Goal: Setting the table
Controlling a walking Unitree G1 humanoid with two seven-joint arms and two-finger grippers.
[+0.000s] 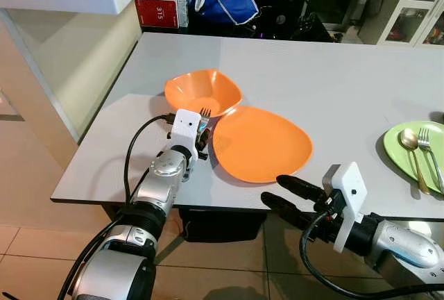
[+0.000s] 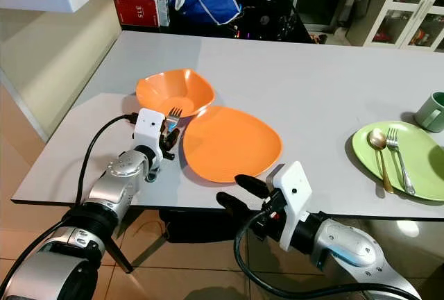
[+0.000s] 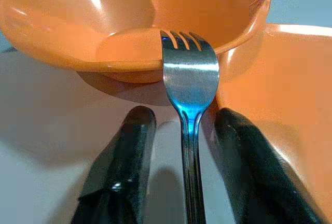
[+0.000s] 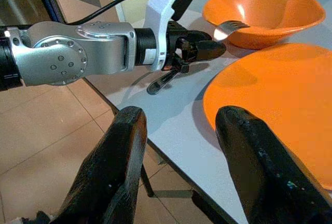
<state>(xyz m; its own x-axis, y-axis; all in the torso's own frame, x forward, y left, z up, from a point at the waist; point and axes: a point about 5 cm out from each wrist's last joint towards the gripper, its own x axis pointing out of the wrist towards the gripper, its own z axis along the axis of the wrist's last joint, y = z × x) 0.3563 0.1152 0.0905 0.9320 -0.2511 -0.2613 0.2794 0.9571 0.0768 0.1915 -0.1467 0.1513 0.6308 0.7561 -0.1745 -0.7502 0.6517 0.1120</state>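
So on the grey surface (image 1: 312, 71) there's one orange bowl (image 1: 202, 92) and one orange plate (image 1: 260, 142) right next to each other, touching or close to it. The left gripper (image 1: 202, 133) has its fingers open around one fork (image 3: 189, 79), tines poking up near the bowl's rim, just over the gap between bowl and plate. The right gripper (image 1: 288, 196) hangs off the near edge of the surface below the plate, fingers spread wide and holding nothing. Over on the right there's one green plate (image 2: 416, 161) with one spoon (image 2: 379, 154) and a second fork (image 2: 399, 157) lying on it, and a green cup (image 2: 433, 111) beside it
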